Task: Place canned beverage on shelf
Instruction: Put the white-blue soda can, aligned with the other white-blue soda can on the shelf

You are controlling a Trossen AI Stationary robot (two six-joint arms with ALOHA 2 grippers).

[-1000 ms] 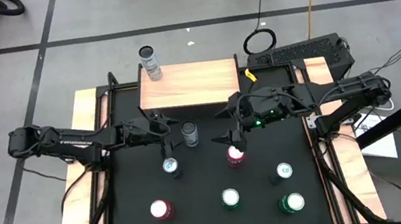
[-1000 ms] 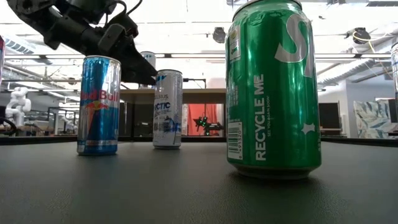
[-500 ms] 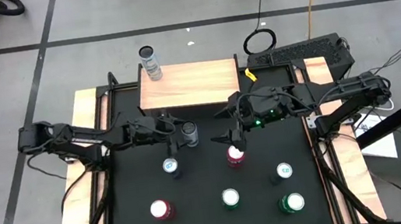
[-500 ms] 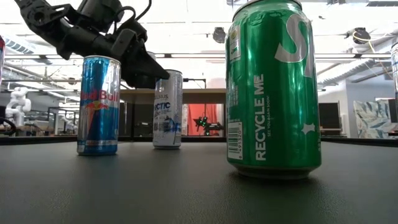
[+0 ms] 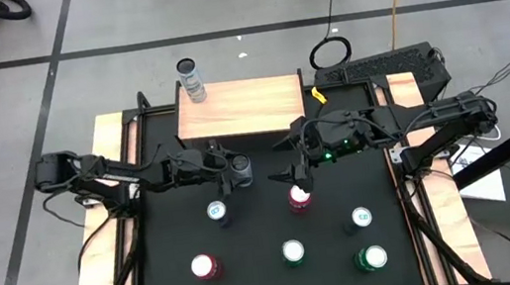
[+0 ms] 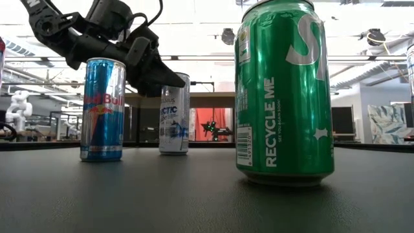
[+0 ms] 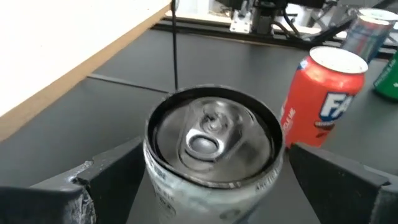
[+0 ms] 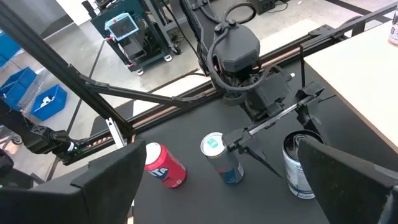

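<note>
A white-and-silver canned beverage point(image 5: 241, 170) stands upright on the black mat, just in front of the light-wood shelf point(image 5: 240, 108). My left gripper point(image 5: 236, 168) reaches in level from the table's left and is open. Its fingers point(image 7: 102, 180) stand on either side of the can's top point(image 7: 211, 140), and I see no contact. My right gripper point(image 5: 284, 158) hangs open and higher up, over a pink-topped can point(image 5: 298, 196). Another can point(image 5: 191, 78) stands on the shelf's far left corner.
A blue can point(image 5: 216, 211) stands close to the near side of my left gripper. A red can point(image 5: 204, 267), a white-topped can point(image 5: 293, 252), a teal-topped can point(image 5: 362, 217) and a green can point(image 5: 371, 259) stand toward the near edge. Most of the shelf top is bare.
My left gripper has moved toward the table's right edge and sunk a little, staying open. Its fingers, which stood short of the white-and-silver can, now stand on either side of its top. The can has not moved.
</note>
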